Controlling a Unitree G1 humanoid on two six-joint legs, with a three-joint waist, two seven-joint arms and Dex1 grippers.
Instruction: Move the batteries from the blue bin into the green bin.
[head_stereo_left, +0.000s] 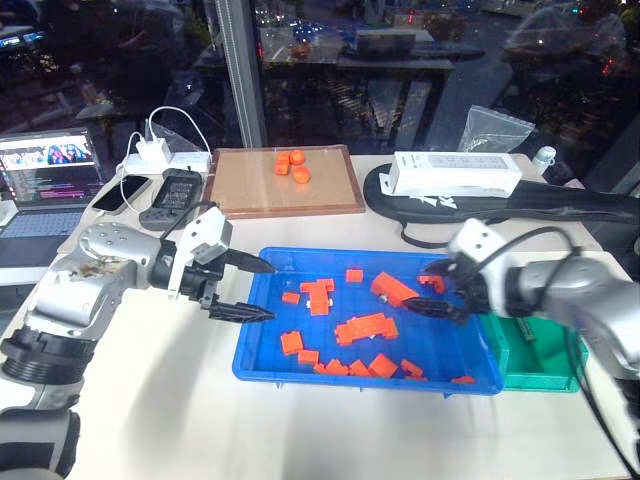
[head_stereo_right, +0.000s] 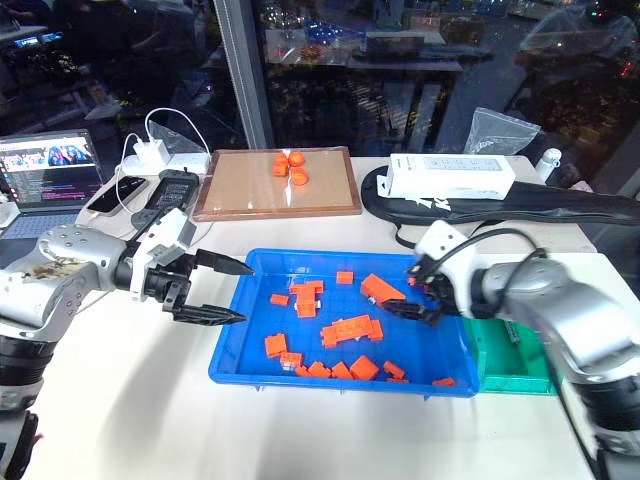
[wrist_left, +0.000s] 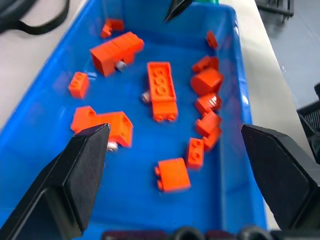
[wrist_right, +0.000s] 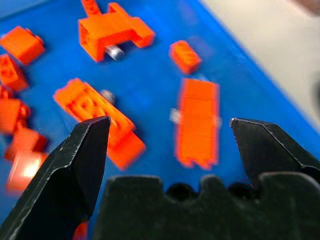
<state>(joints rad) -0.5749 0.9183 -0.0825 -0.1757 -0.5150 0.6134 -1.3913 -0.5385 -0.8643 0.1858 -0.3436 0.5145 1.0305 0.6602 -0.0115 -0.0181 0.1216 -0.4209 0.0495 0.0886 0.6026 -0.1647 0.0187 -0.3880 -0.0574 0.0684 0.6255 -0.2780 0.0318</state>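
The blue bin (head_stereo_left: 252, 345) lies mid-table, strewn with orange toy bricks (head_stereo_left: 365, 327). The batteries show as small silvery ends poking out from under bricks (wrist_left: 145, 96) (wrist_left: 120, 65) (wrist_right: 115, 51). The green bin (head_stereo_left: 540, 358) stands against the blue bin's right end, partly behind my right arm. My left gripper (head_stereo_left: 268, 291) hovers at the blue bin's left rim, pointing inward, open and empty. My right gripper (head_stereo_left: 425, 290) hangs over the bin's right half just above the bricks, also open with nothing between its fingers.
Behind the blue bin lies a brown wooden-framed board (head_stereo_left: 250, 190) with orange pieces on it. A white box (head_stereo_left: 455, 175) rests on a black bag (head_stereo_left: 580, 205) at the back right. A laptop (head_stereo_left: 45, 190), phones and a power strip (head_stereo_left: 165, 160) sit at the back left.
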